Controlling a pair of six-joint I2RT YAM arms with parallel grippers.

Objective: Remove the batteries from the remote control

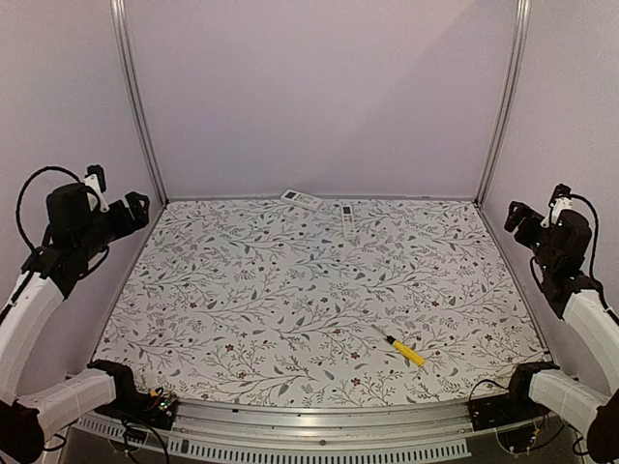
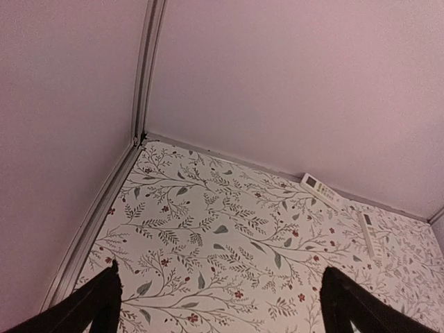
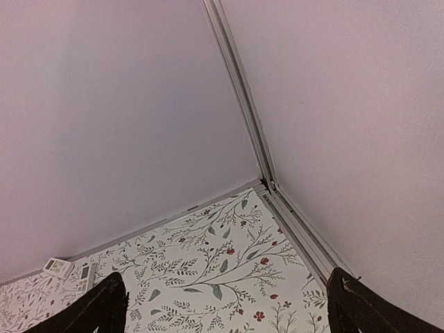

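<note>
Left tool (image 2: 220, 272) and right tool (image 3: 225, 276) hang raised at either side, fingers spread wide, holding nothing. The slim remote (image 1: 347, 220) lies well away at the back edge of the tabletop (image 1: 290, 309), near a broad remote (image 1: 301, 199). It looks light, stiff and smooth, probably best pinched across its narrow sides. No batteries show.

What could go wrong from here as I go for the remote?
The slim remote lies near a broader remote, both white, so grabbing the wrong one is possible. Both sit at the far edge of the table by the back wall, so a long reach may bump the wall.
</note>
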